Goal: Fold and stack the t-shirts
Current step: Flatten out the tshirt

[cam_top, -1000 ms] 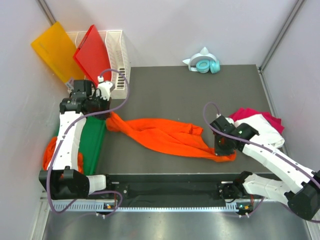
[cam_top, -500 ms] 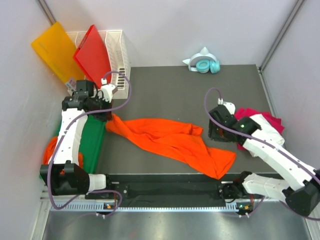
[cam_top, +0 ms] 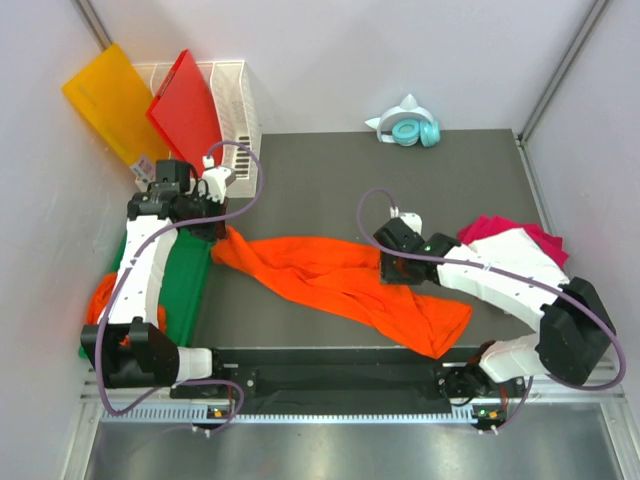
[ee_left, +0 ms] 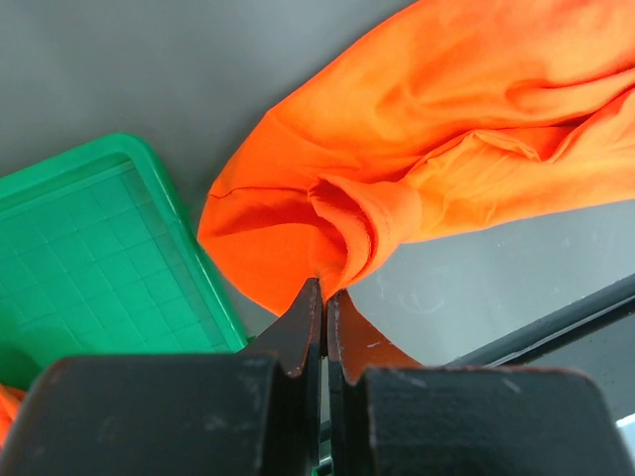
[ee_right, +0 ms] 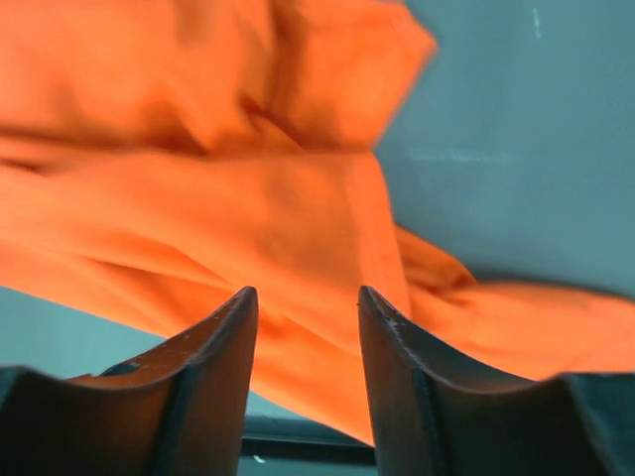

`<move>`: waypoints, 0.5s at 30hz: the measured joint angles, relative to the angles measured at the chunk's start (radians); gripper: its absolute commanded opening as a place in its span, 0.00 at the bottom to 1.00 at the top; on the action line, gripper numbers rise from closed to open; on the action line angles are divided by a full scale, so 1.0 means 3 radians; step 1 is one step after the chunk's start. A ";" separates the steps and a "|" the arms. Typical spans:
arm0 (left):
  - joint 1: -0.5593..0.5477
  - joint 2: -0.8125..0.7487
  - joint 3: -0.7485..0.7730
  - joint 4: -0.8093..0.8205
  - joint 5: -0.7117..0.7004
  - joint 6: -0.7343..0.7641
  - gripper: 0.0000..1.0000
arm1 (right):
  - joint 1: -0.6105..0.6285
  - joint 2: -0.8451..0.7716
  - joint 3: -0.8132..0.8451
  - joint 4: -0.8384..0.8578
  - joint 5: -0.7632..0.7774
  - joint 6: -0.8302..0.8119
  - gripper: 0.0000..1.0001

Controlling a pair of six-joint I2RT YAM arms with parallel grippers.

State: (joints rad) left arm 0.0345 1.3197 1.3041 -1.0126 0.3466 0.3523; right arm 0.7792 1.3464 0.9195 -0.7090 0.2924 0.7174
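Grey tabletop (cam_top: 400, 170) is bearing the orange t-shirt (cam_top: 330, 275), which is lying as a crumpled band running out from between the clenched jaws of the left gripper (ee_left: 323, 297). The right gripper (ee_right: 306, 297), having dropped the shirt's far corner a second ago, is now hovering with jaws parted and empty, cloth directly beneath them, so it is likely seeking a fresh grip for spreading.

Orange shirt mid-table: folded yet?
Not folded: the orange shirt lies crumpled in a long diagonal strip, one end pinched in the left gripper.
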 measured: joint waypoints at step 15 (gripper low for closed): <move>-0.0009 -0.0027 -0.0048 0.0075 -0.0047 -0.0099 0.00 | -0.0001 0.0908 0.0493 0.0514 -0.0022 -0.0300 0.50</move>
State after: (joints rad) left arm 0.0319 1.3117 1.2896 -0.9901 0.3325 0.3225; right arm 0.7788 1.6188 1.0676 -0.5549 0.2859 0.6273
